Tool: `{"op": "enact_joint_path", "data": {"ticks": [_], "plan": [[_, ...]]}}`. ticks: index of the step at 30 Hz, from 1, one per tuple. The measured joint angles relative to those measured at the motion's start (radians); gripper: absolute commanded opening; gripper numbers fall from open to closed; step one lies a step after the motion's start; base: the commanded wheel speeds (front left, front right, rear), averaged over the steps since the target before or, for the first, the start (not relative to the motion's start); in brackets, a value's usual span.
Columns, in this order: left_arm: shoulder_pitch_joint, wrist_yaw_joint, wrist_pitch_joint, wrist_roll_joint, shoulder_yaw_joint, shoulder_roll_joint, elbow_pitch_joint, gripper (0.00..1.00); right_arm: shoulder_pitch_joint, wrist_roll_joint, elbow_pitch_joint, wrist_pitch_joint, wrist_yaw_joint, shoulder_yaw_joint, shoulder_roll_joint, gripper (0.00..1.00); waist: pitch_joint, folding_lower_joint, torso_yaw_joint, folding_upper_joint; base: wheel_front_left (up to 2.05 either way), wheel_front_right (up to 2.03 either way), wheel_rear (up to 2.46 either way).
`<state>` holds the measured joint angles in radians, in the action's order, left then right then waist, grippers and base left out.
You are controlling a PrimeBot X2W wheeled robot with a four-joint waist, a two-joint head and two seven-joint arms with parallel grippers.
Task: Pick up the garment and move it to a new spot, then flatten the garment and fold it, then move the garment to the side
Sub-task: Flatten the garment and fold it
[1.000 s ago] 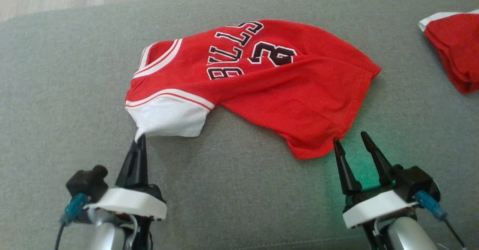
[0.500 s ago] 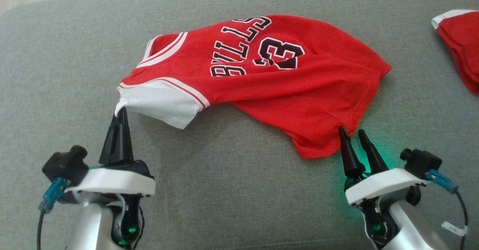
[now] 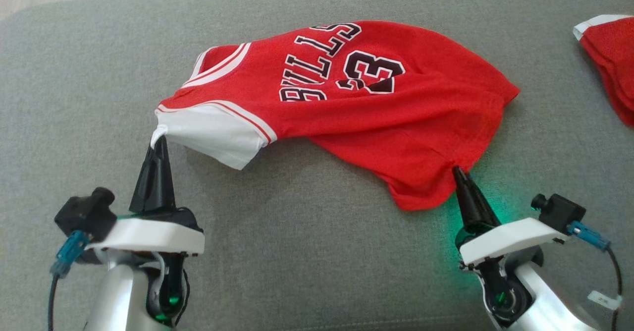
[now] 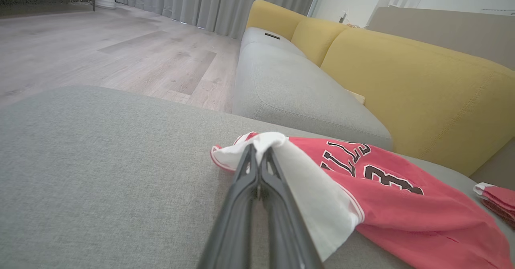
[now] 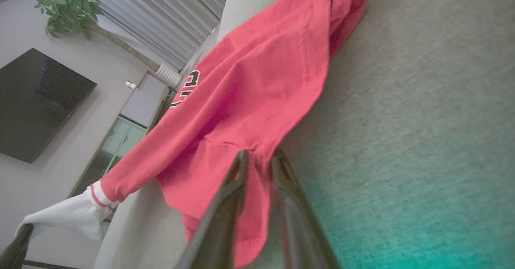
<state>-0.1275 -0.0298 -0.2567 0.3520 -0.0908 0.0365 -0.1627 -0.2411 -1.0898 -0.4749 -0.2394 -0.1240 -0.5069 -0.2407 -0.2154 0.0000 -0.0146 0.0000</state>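
Nearby, second red garment (image 3: pixel 611 68), jersey (image 3: pixel 376 108) on grey cushion (image 3: pixel 317 251)

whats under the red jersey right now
Under the jersey, grey sofa cushion shows where the near edge is raised between the left pincer on the white sleeve and the right pincer on the hem. Farther back the fabric hides whatever lies beneath.

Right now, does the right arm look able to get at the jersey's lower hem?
Likely yes: the right pincer is closing on the hem of the red jersey, with nothing lying in between.
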Motion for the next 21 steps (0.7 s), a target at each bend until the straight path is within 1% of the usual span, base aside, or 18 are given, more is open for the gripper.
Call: {"op": "enact_joint_path", "data": {"ticks": [1,6,11,13,15,16,20,21], "plan": [[0.0,-0.005,0.0,0.0,0.001,0.0,0.0,0.0,-0.001,-0.011,0.006,0.0,0.0,-0.007,-0.001,0.0,0.0,0.0,0.001,0.0,0.0,0.0,0.0],[0.0,-0.007,0.0,-0.017,0.009,0.0,-0.003,0.0,-0.001,-0.03,0.026,-0.008,0.0,-0.038,-0.041,0.0,0.011,0.0,0.006,0.0,0.0,0.0,0.0],[0.0,-0.023,0.0,-0.032,0.04,-0.001,0.026,0.0,0.003,0.048,0.117,-0.009,0.0,0.034,-0.072,0.0,0.043,0.0,0.011,0.0,0.0,0.0,0.0],[-0.002,-0.035,0.0,-0.011,0.047,0.0,0.058,0.0,0.007,0.075,0.172,-0.009,0.0,0.056,-0.095,0.0,0.062,0.0,0.013,0.0,0.0,0.0,0.0],[-0.013,-0.052,0.0,0.016,0.05,-0.001,0.082,0.0,0.008,0.08,0.237,-0.009,0.0,0.071,-0.132,0.0,0.081,0.0,0.015,0.0,0.0,0.0,0.0],[-0.028,-0.06,0.0,0.035,0.053,-0.001,0.092,0.0,0.007,0.086,0.271,-0.009,0.0,0.072,-0.16,0.0,0.091,0.0,0.016,0.0,0.0,0.0,0.0],[-0.163,-0.077,0.078,0.146,0.077,0.015,0.141,0.0,-0.003,0.094,0.389,0.003,0.0,0.09,-0.29,0.0,0.121,0.0,0.015,0.0,0.0,0.0,0.0],[-0.163,-0.077,0.078,0.146,0.077,0.015,0.141,0.0,-0.003,0.094,0.389,0.003,0.0,0.09,-0.29,0.0,0.121,0.0,0.015,0.0,0.0,0.0,0.0]]}}
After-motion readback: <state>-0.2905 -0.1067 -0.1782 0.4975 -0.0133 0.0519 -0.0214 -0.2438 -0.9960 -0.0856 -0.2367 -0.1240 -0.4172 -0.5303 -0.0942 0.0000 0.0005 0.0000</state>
